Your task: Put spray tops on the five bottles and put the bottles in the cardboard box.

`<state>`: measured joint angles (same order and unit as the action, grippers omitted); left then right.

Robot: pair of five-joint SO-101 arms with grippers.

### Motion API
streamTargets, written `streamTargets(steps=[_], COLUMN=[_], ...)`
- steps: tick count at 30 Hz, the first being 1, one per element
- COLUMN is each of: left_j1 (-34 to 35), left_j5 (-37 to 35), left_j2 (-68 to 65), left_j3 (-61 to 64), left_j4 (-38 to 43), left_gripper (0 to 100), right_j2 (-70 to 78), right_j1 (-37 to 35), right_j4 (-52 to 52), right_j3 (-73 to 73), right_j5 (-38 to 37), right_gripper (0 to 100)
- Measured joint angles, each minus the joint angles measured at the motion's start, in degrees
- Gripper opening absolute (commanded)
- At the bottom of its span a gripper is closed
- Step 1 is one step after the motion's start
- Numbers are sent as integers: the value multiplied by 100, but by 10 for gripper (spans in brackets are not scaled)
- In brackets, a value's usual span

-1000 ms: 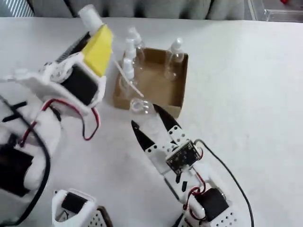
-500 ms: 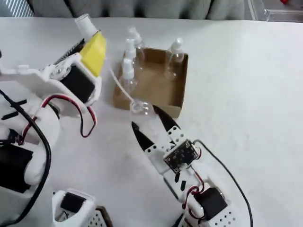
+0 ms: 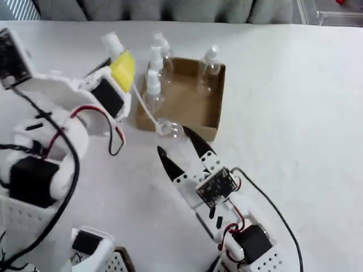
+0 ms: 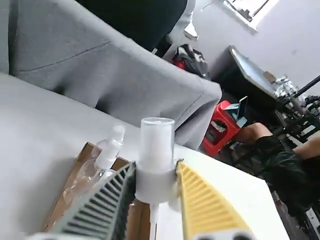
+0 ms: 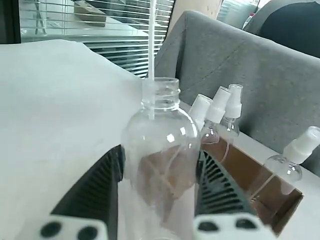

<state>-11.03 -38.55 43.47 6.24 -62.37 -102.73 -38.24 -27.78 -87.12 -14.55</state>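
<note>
My left gripper (image 3: 117, 55) is shut on a white spray top (image 3: 112, 42), held tilted above the table left of the cardboard box (image 3: 190, 107). The top (image 4: 156, 150) sits between the grey and yellow fingers. Its thin dip tube (image 3: 144, 105) slants down into the mouth of an open clear bottle (image 3: 168, 128). That bottle (image 5: 160, 150) stands upright at the box's near edge, with my right gripper (image 3: 172, 138) shut on its body. In the right wrist view the tube (image 5: 151, 35) enters the neck. Several capped bottles (image 3: 210, 62) stand in the box.
The left arm's white body and red wires (image 3: 51, 147) take up the table's left side. The right arm's base (image 3: 249, 243) sits at the front. A clear container (image 3: 326, 14) stands at the back right. Open table lies right of the box.
The left arm has swung down and slightly to the right, tilting the spray top. The tube's lower end has moved from beside the bottle to its mouth. The right arm has kept still.
</note>
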Motion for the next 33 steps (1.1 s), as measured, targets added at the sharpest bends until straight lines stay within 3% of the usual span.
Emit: streamTargets(steps=[5,10,15,28,33], left_j1=[-35,-545,-1099,-1266,-1609], left_j5=[-9,105,633,782,1248], left_j2=[299,1169,1609,2514,3156], left_j3=[1090,2259,3042,4097,4695], left_j4=[624,1125,1196,1231,1310], left_gripper=[21,21,21,21,37], right_j2=[0,0,0,0,0], right_j1=[0,0,-9,-9,-18], right_j4=[0,0,0,0,0], right_j3=[0,0,0,-9,-26], right_j5=[0,0,0,-9,-9], right_gripper=[15,15,15,15,15])
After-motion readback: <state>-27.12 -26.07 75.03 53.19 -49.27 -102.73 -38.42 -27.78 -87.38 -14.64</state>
